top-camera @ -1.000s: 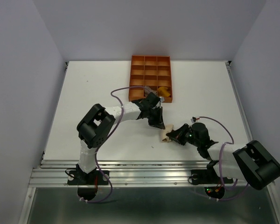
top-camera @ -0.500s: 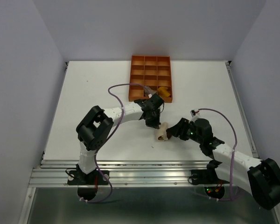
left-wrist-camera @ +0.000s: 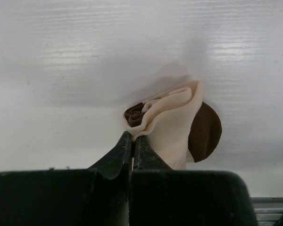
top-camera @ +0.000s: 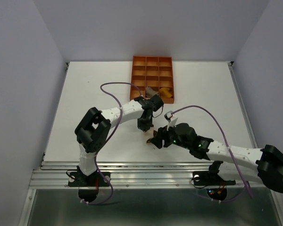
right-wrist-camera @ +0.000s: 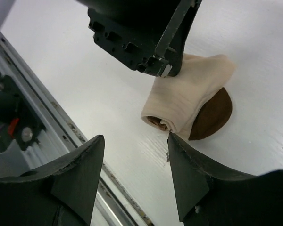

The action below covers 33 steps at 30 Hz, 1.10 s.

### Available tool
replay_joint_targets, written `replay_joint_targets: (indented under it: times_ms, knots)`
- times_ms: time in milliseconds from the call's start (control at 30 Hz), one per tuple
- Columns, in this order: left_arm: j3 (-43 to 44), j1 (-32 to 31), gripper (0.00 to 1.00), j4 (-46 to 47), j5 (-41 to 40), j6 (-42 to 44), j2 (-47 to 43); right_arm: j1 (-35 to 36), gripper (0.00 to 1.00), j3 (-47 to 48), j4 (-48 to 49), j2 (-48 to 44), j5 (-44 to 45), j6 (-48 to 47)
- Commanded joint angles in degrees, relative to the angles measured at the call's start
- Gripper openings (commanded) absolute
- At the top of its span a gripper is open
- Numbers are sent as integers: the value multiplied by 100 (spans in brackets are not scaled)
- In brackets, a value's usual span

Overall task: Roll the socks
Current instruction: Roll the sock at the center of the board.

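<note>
Sock (left-wrist-camera: 172,125), cream, is seen rolled on counter (left-wrist-camera: 61,70); left claw (left-wrist-camera: 132,137) is closed tight at its edge, possibly pinching fabric; right claw (right-wrist-camera: 136,139) is held wide nearby.

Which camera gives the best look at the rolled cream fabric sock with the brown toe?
Right wrist: nearly the whole rolled cream fabric sock shows, spiral end and brown patch included. Left wrist sees it end-on, its lower part behind the left fingers. Top external catches only a small pale sliver.
</note>
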Motion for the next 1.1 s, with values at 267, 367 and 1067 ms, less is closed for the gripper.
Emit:
replay_joint_targets:
  times_ms: [267, 367, 1067]
  knots:
    - [523, -80, 0, -1210, -347, -336, -218, 1853, 63, 905, 228, 1331, 2747, -1562]
    - [523, -89, 0, -1271, -312, -415, -201, 2047, 63, 993, 483, 1516, 2932, -1791]
    - [611, -115, 0, -1500, -259, -600, 10, 2548, 62, 1907, 211, 2887, 3962, -2169]
